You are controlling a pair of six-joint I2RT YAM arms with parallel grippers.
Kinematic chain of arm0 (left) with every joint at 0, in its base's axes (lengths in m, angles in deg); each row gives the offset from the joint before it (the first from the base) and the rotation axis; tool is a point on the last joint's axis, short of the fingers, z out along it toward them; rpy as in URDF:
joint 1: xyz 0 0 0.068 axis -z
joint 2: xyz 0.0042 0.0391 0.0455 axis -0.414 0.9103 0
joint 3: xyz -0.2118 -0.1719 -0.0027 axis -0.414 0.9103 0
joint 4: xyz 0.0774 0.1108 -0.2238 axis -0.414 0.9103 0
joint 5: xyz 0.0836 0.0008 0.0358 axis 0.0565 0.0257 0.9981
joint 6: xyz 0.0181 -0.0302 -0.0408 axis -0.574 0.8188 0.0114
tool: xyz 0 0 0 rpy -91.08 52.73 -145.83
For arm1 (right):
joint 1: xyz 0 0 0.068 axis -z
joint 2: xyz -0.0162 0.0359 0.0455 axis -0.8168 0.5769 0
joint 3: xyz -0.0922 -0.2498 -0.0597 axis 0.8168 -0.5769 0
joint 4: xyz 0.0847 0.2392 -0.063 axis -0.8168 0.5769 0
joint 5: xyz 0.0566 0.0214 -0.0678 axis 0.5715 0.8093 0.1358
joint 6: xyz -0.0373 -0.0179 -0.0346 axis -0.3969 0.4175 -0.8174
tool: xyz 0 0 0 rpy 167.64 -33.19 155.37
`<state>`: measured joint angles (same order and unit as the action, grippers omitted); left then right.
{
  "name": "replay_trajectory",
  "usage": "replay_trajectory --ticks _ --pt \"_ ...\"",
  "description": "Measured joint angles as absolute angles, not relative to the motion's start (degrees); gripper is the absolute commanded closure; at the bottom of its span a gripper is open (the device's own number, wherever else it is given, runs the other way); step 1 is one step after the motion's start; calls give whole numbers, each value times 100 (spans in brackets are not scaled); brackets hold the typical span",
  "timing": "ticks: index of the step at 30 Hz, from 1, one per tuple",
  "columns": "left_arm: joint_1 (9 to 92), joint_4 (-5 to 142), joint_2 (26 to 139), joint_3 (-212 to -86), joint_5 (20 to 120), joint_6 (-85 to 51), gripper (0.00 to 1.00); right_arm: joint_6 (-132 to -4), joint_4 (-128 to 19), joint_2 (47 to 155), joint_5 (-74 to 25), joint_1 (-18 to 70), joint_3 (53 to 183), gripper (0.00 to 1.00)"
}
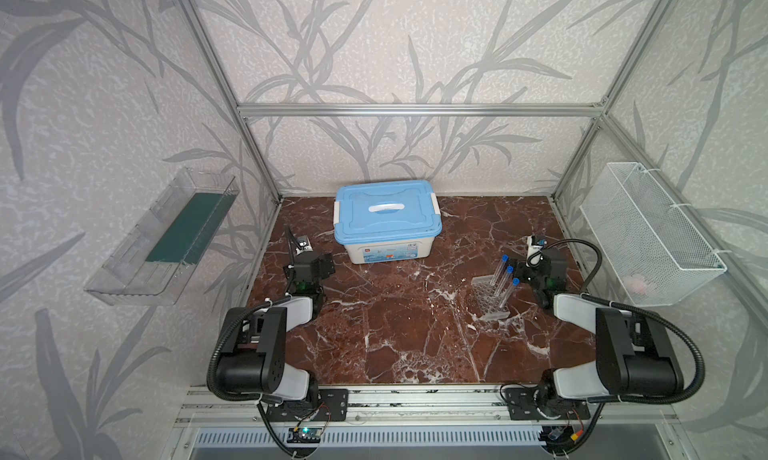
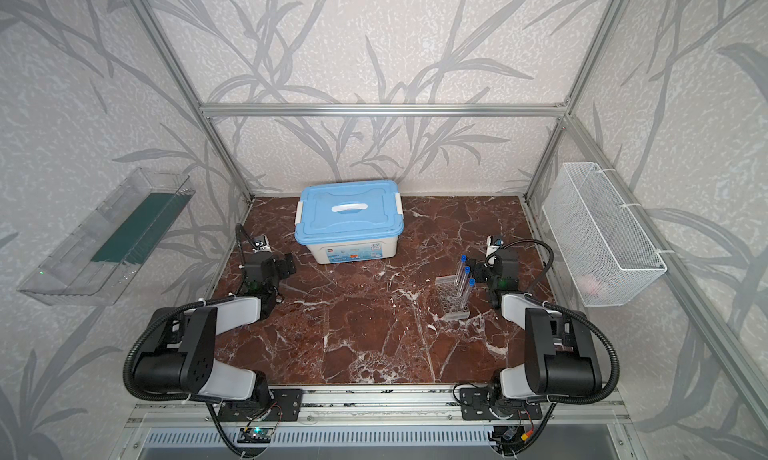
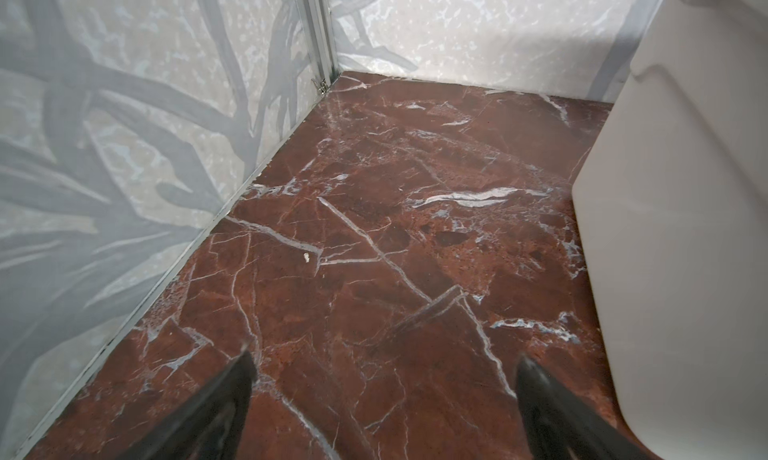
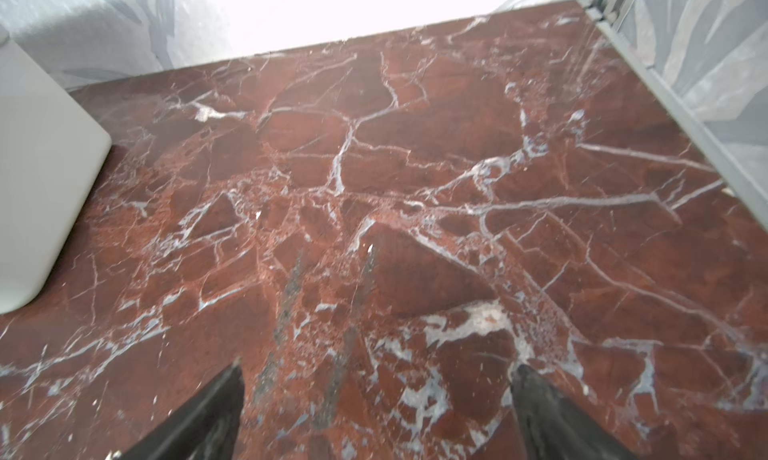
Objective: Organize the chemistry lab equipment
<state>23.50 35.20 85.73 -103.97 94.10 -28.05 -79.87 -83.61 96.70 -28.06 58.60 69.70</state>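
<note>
My right gripper (image 4: 376, 375) is wide open, empty; tubes (image 1: 505, 277) lean in rack (image 1: 490, 300) just beside it, centre-side. Left gripper (image 3: 384, 362) open, empty, well apart.

The table top (image 1: 407, 341) looks like polished red-brown marble with white veins, glossy enough to catch the light. The bin (image 1: 376, 252) is smooth white plastic, fairly matt. Its lid (image 1: 361, 219) is blue plastic with a soft sheen. The three tubes (image 1: 504, 282) are clear and shiny, glass or plastic I can't tell, with blue plastic-looking caps. The rack (image 1: 486, 303) they stand in is clear and glossy, probably plastic. The frame (image 1: 415, 109) is dull silvery metal. The basket (image 1: 648, 238) is white wire mesh. The wallpaper (image 1: 124, 105) looks rough and matt.
</note>
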Motion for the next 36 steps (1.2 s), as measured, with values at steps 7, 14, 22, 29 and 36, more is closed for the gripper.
replay_trajectory --ticks 7,14,22,29,36 --pt "2320 2777 8829 -10059 8988 -2903 1 -8074 -8872 9694 -2806 5843 6835 2" --pt "2315 2294 8982 -9873 8689 -2978 1 -8127 -9379 9659 -2790 5806 6371 1" --pt "2315 2145 8982 -9873 8492 -3039 1 -8411 -10258 9845 -2875 5450 6133 0" --pt "2315 2123 8982 -9873 8466 -3074 1 -8513 -10669 10258 -3105 5353 6035 1" --pt "2315 2123 8982 -9873 8464 -3080 1 -8629 -10540 10225 -3313 5174 6216 1"
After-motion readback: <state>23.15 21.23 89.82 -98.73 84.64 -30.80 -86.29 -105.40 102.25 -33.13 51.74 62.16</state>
